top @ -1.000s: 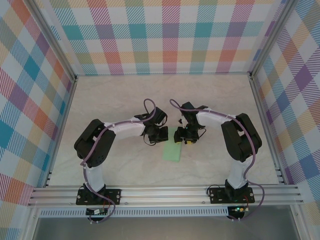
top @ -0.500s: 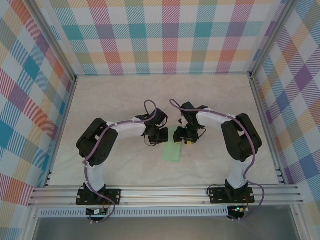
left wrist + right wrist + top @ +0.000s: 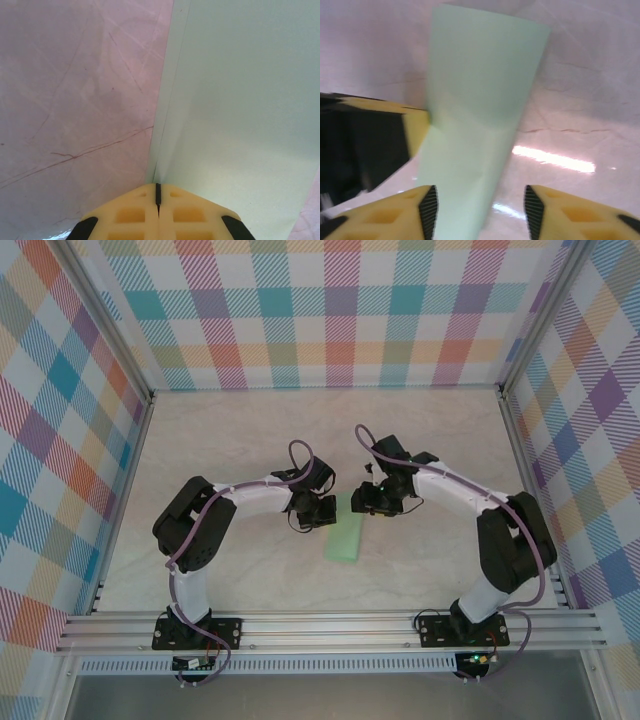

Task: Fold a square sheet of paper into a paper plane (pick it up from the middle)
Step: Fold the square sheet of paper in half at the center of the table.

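The paper plane point(image 3: 346, 538) is a narrow, pale mint-green folded strip lying on the table between the two arms. My left gripper point(image 3: 324, 511) is shut, and its fingertips point(image 3: 158, 192) touch the paper point(image 3: 240, 100) at its left folded edge. I cannot tell whether that edge is pinched. My right gripper point(image 3: 366, 502) hovers open over the paper's far end. In the right wrist view the paper point(image 3: 480, 100) runs between the right gripper's point(image 3: 481, 212) spread fingers, closer to the left finger point(image 3: 427, 210). The left gripper's yellow finger point(image 3: 415, 130) touches the paper's side.
The pale marbled table point(image 3: 250, 430) is walled in by plaid panels on three sides. An aluminium rail point(image 3: 320, 625) carrying both arm bases runs along the near edge. Open tabletop lies behind and to either side of the arms.
The right arm has swung its elbow outward to the right, and its gripper has shifted slightly farther back over the paper's end, jaws a little narrower. The left arm and the paper have stayed put.
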